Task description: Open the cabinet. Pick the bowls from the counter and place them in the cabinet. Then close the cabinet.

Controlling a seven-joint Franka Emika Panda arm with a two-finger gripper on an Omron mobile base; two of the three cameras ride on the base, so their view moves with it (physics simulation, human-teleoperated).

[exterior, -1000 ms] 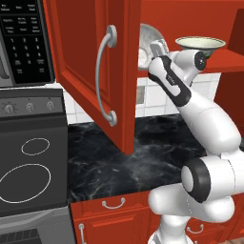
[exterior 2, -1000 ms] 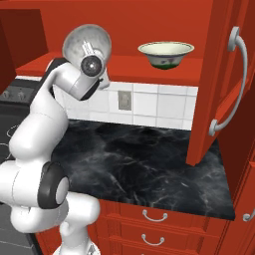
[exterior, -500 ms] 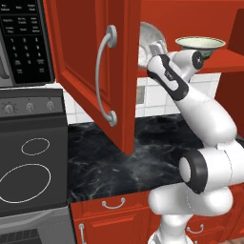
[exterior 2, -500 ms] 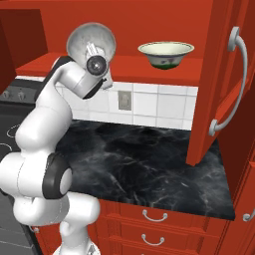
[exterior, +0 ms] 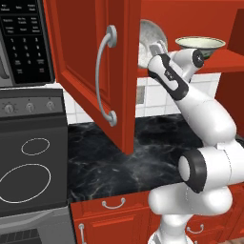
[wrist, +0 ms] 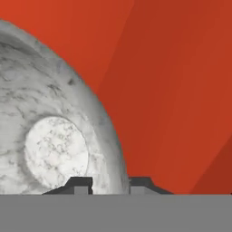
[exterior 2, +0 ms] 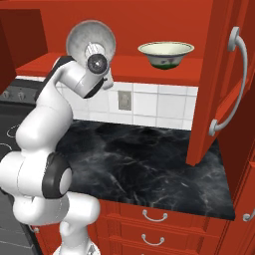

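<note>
My gripper [wrist: 111, 183] is pinched narrowly on the rim of the grey stone bowl [exterior 2: 92, 42], one fingertip inside the wall and one outside. I hold it tipped on edge, its mouth facing me, up at the open cabinet [exterior 2: 149, 74] shelf. Over the last second the jaws have drawn in a little more and the bowl has risen slightly toward one or two o'clock in the right base view, closer to the red interior. The cream bowl [exterior 2: 166, 53] already sits on the shelf, off at three o'clock from mine. The black counter [exterior 2: 149, 164] carries no bowl that I can see. I judge this as the second placement under way; closing both doors follows.
</note>
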